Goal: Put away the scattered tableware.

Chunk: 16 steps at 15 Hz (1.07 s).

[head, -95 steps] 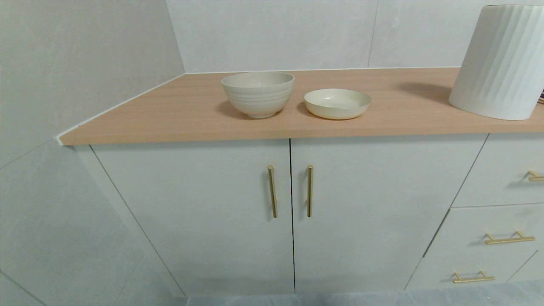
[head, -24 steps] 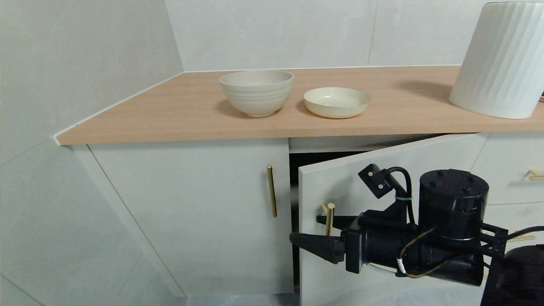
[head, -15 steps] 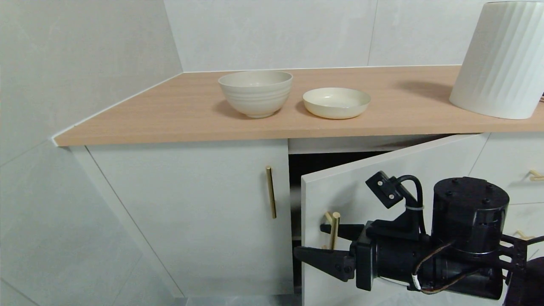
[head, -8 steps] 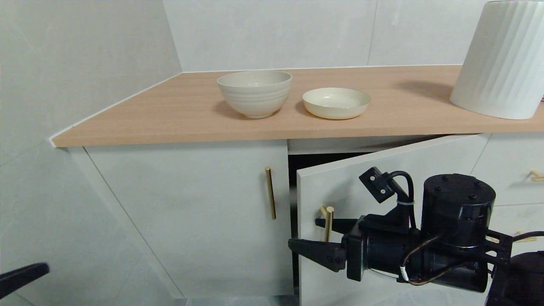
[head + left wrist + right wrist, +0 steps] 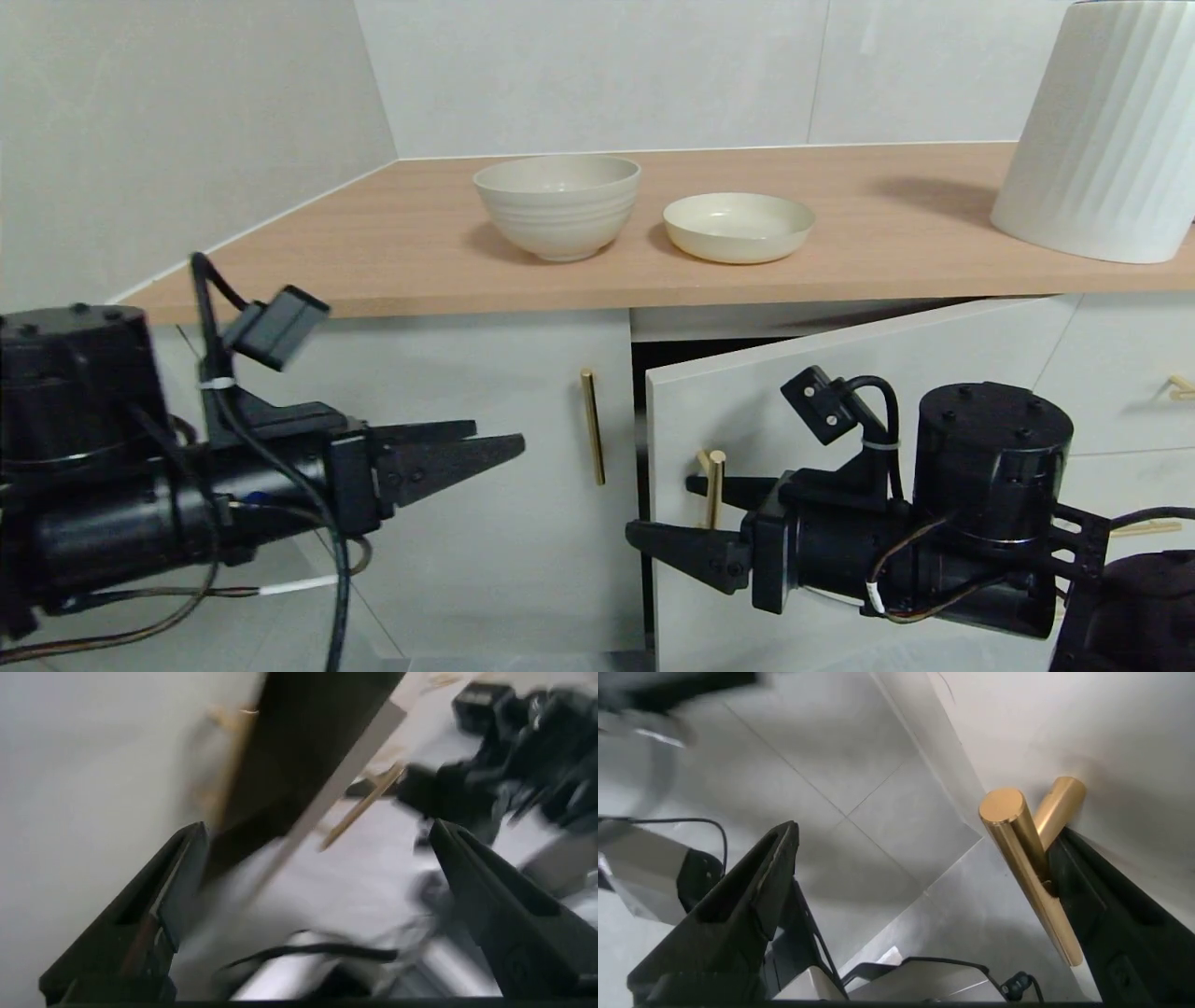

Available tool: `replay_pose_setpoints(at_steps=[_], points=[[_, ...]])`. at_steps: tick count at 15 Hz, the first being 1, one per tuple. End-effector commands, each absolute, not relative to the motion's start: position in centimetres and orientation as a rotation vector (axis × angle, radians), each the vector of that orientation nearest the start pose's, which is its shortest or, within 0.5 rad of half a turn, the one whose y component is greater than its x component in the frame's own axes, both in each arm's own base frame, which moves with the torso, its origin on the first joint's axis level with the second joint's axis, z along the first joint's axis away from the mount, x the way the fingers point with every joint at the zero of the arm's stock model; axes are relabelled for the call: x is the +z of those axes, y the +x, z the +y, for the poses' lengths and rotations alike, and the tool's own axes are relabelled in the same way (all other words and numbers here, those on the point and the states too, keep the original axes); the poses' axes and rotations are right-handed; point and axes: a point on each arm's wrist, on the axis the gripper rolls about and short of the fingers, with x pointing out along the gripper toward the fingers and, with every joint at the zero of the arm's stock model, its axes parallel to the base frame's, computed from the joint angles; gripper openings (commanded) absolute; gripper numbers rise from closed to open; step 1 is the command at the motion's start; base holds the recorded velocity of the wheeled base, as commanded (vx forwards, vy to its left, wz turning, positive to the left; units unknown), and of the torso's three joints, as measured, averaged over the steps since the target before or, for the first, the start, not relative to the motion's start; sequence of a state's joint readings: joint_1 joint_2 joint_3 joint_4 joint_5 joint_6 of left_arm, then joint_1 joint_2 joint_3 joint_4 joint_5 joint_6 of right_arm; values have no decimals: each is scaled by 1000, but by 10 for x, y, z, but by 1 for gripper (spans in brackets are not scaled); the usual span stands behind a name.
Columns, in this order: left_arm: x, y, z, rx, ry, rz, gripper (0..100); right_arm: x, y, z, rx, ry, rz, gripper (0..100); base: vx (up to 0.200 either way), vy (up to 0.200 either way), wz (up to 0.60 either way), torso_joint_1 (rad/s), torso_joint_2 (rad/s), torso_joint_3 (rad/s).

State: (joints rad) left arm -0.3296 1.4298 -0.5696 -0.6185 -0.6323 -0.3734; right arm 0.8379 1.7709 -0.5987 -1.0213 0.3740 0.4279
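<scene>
Ribbed beige deep bowl [image 5: 557, 205] and shallow cream dish [image 5: 738, 226] sit side by side on the wooden tabletop [image 5: 373, 252]; neither is stowed. The right white cabinet door [image 5: 840, 392] stands partly open. The right gripper [image 5: 663, 509], released, straddles its brass bar handle [image 5: 711, 485]. The left gripper [image 5: 495, 435] is spread and empty.

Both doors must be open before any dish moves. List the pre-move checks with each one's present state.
1. The right door is ajar, only partly open: not ok.
2. The right gripper, open, straddles the right door handle: ok.
3. The left door is shut: not ok.
4. The left gripper, open, is short of the left door handle: not ok.
5. The bowl and shallow dish stand upright, apart, on the countertop: ok.
6. Room in the cabinet interior: cannot tell, too dark.
</scene>
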Motion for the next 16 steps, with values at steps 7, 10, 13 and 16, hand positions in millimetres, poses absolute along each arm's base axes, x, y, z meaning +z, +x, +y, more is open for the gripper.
replay_pose_setpoints(at_steps=[7,10,13,16], points=[[133,228,-114,-925,-439,576,0,142,193,226,1149,334,435,100,0,0,0,0,0,0],[138,230,-116,-935,-430,526,0,139,192,226,1146,331,451,100,0,0,0,0,0,0],[142,230,-118,-961,-403,472,0,139,191,225,1147,334,452,100,0,0,0,0,0,0],[154,233,-135,-1062,-258,294,0,138,189,225,1152,340,444,100,0,0,0,0,0,0]])
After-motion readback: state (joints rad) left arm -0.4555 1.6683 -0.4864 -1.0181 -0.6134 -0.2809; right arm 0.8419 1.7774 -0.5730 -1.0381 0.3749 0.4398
